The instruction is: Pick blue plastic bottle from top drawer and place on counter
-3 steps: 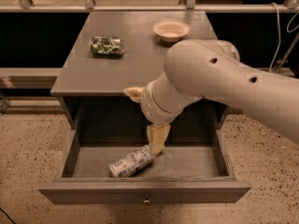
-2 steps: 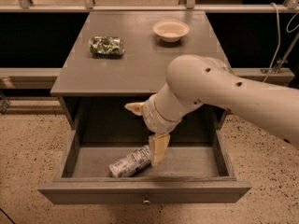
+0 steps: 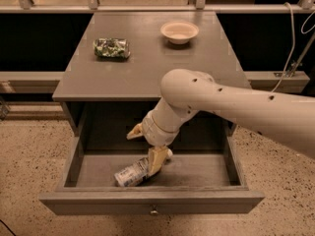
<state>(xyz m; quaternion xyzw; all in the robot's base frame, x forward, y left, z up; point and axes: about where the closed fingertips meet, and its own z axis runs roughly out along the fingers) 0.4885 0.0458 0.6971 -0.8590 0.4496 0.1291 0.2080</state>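
The blue plastic bottle (image 3: 132,174) lies on its side on the floor of the open top drawer (image 3: 98,201), near the front, label up, its white cap toward the right. My gripper (image 3: 146,146) hangs inside the drawer just above the bottle's cap end. It is open: one beige finger (image 3: 156,160) points down and touches the bottle, the other (image 3: 135,132) sticks out to the left, well apart from it. The grey counter (image 3: 147,68) lies above and behind the drawer.
A green-and-white shiny packet (image 3: 112,48) lies at the counter's left back. A pale bowl (image 3: 179,32) stands at the back right. My thick white arm (image 3: 236,107) crosses the counter's right front corner. The drawer knob (image 3: 154,211) shows at the front. Speckled floor surrounds the cabinet.
The arm has swung lower and a little left. The down-pointing finger has come down onto the bottle. The bottle has barely shifted.
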